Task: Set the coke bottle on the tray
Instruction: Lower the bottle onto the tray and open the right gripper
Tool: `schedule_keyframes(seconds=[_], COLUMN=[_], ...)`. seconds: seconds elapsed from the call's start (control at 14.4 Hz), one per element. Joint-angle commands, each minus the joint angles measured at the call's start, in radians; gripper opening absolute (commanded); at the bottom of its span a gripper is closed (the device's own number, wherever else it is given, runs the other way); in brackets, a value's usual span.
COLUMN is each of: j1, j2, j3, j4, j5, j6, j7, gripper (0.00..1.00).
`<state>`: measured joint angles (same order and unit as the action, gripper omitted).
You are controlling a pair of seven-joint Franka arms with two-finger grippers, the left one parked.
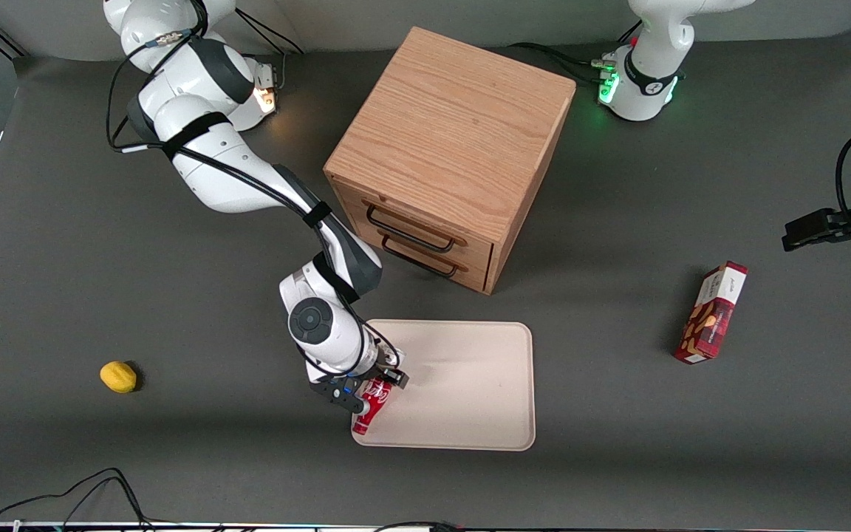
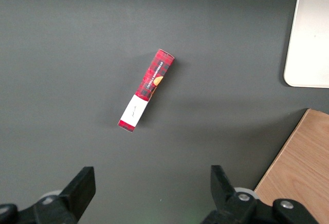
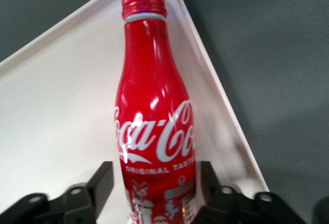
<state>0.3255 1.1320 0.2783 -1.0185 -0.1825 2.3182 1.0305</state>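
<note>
The coke bottle (image 1: 371, 406) is slim and red with white script. It lies on the pale beige tray (image 1: 470, 384), at the tray's corner nearest the front camera toward the working arm's end. In the right wrist view the bottle (image 3: 154, 111) rests on the tray (image 3: 61, 121) with its red cap pointing at the rounded corner. My right gripper (image 1: 365, 389) is low over the bottle's base end. The gripper (image 3: 153, 175) is open, and its black fingers (image 3: 105, 180) stand on either side of the bottle with small gaps.
A wooden drawer cabinet (image 1: 455, 140) stands farther from the front camera than the tray. A red snack box (image 1: 713, 314) lies toward the parked arm's end; it also shows in the left wrist view (image 2: 146, 90). A yellow fruit (image 1: 118, 377) lies toward the working arm's end.
</note>
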Motion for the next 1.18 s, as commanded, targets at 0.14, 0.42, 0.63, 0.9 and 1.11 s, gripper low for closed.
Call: schedule_keyframes(seconds=[0.14,0.42,0.63,0.9,1.11], j1=[0.004,0.004,0.004,-0.002,-0.011], j2=[0.008,0.008,0.006,-0.049,-0.157], j3=[-0.004,-0.005,-0.004,0.004,0.010], j4=[0.023,0.023,0.023,0.024,0.023], j5=[-0.025,-0.025,-0.025,-0.025,-0.038], j6=[0.000,0.000,-0.002,-0.016,-0.104], j7=[-0.013,-0.013,-0.015,-0.024,-0.065], gripper=[1.00,1.00,1.00,1.00,1.00])
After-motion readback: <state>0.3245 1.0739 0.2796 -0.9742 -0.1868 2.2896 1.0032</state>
